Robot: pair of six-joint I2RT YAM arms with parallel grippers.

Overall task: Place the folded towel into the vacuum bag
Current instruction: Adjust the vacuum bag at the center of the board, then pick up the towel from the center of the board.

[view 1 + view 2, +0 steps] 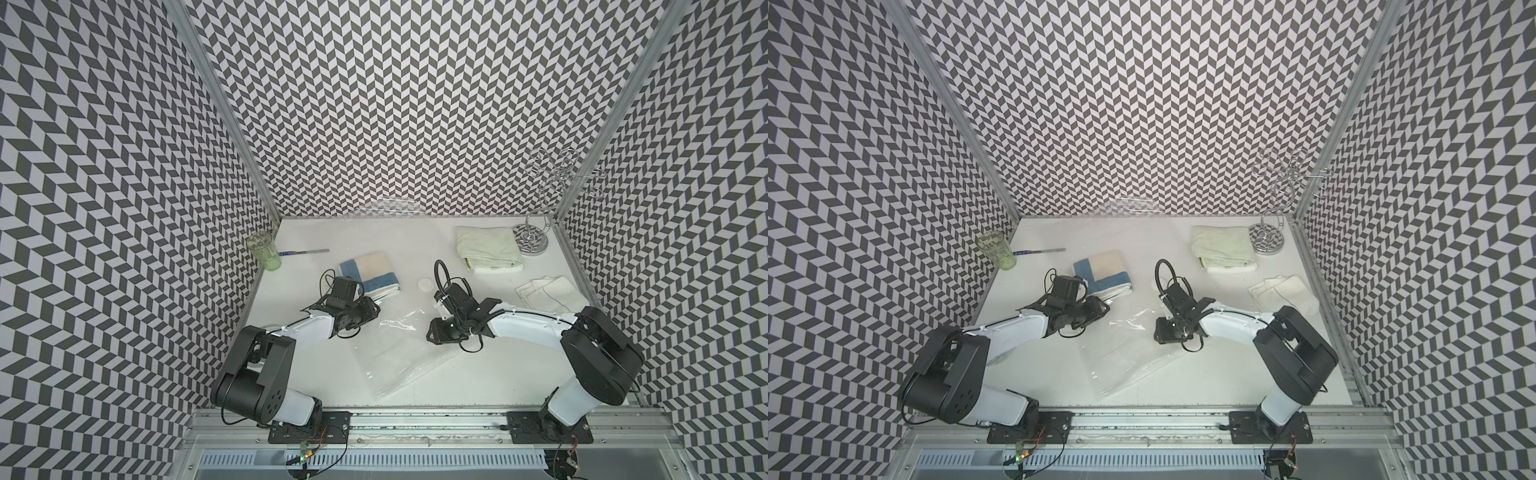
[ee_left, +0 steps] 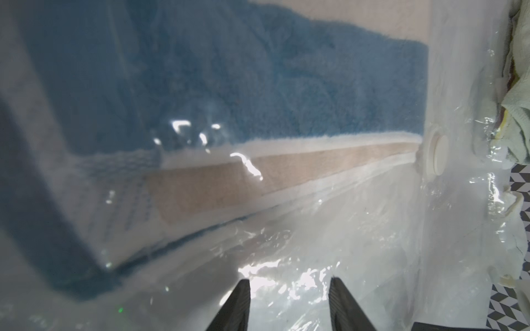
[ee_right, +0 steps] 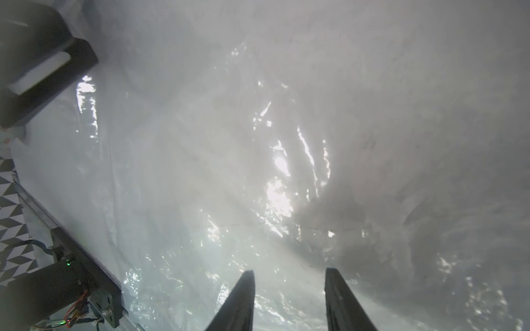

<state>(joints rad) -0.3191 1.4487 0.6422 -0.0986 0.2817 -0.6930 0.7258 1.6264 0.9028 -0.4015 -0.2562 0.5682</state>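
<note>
folded towel [image 1: 370, 272] judged inside vacuum bag [image 1: 399, 353]; left gripper [image 2: 289, 282], right gripper [image 3: 289, 271] both parted, empty; next: back out without snagging it.

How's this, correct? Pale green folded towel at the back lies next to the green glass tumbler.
No. The pale green folded towel at the back lies next to the chrome wire stand; the green glass tumbler stands by the opposite wall. Both top views show it.

Gotta be a robot lab test booth: chevron-print walls [image 1: 415, 104] are boxing in a white table [image 1: 316, 365], robot arms [image 1: 266, 374] sitting on an aluminium rail [image 1: 428, 415].
</note>
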